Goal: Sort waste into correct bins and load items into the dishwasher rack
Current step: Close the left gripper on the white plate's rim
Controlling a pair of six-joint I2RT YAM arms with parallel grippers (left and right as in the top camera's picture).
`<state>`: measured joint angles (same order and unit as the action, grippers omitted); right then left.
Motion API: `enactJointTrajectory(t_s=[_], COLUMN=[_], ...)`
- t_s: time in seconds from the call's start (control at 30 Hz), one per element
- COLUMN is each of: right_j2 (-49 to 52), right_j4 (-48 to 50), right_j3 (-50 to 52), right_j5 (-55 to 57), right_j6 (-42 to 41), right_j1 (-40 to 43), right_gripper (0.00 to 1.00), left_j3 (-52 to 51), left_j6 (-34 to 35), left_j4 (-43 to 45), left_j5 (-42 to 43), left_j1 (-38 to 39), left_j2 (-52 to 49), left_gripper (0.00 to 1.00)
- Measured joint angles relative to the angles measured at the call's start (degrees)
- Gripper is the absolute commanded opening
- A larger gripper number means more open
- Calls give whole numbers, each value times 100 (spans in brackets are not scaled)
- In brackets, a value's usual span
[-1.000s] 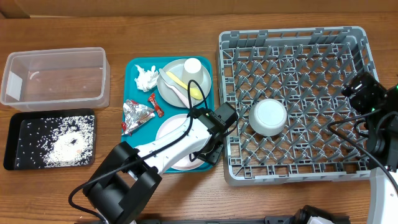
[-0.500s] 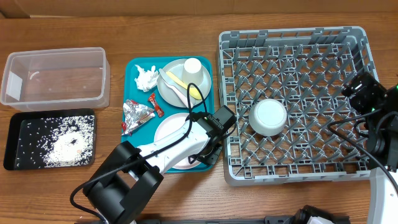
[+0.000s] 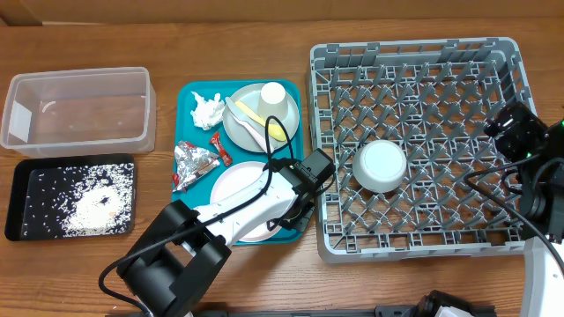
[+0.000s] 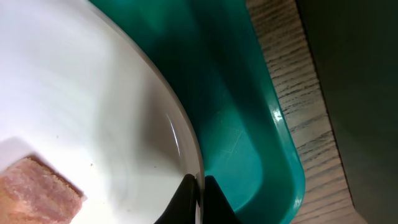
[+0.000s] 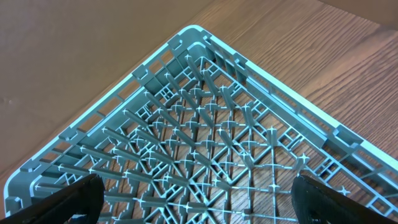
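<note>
My left gripper (image 4: 199, 198) is shut on the right rim of the pale pink-white plate (image 4: 93, 106), which lies in the teal tray (image 4: 249, 143). An orange food cube (image 4: 37, 193) sits on that plate. From overhead, the left gripper (image 3: 295, 213) is at the plate (image 3: 238, 185) edge, close to the dishwasher rack (image 3: 410, 48). A small white bowl (image 3: 380, 165) rests upside down in the rack. My right gripper (image 3: 515, 128) hangs open over the rack's right side, and its wrist view shows the right gripper (image 5: 199, 205) above the empty grid (image 5: 186, 99).
The grey plate (image 3: 251, 132) holds a white cup (image 3: 273, 95), a yellow spoon (image 3: 275, 129) and a white utensil (image 3: 240, 110). Tissue (image 3: 205, 110), a foil wrapper (image 3: 192, 161) and red packets (image 3: 218, 141) lie in the teal tray (image 3: 187, 95). The clear tub (image 3: 77, 110) and the black tray (image 3: 26, 176) with rice stand left.
My left gripper's fingers have come together on the plate's rim. The right arm has not moved.
</note>
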<state>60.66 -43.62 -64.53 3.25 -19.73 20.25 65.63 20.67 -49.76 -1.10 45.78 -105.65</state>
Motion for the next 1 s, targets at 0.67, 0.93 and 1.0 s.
enactJointTrajectory(t_s=[0.67, 0.93, 1.0], right_j2=[0, 0, 0], right_j4=[-2, -2, 0], right_j3=[0, 0, 0], right_j5=[2, 0, 0], right_j6=[-2, -4, -2], right_j1=[2, 0, 2], right_gripper=[100, 100, 100], left_j3=[315, 317, 317], left_j6=[81, 81, 105], left_j4=[-481, -597, -603], left_j5=[195, 197, 188], left_j1=[-501, -579, -579], left_j2=[1543, 1753, 1753], left_gripper=[4, 4, 4])
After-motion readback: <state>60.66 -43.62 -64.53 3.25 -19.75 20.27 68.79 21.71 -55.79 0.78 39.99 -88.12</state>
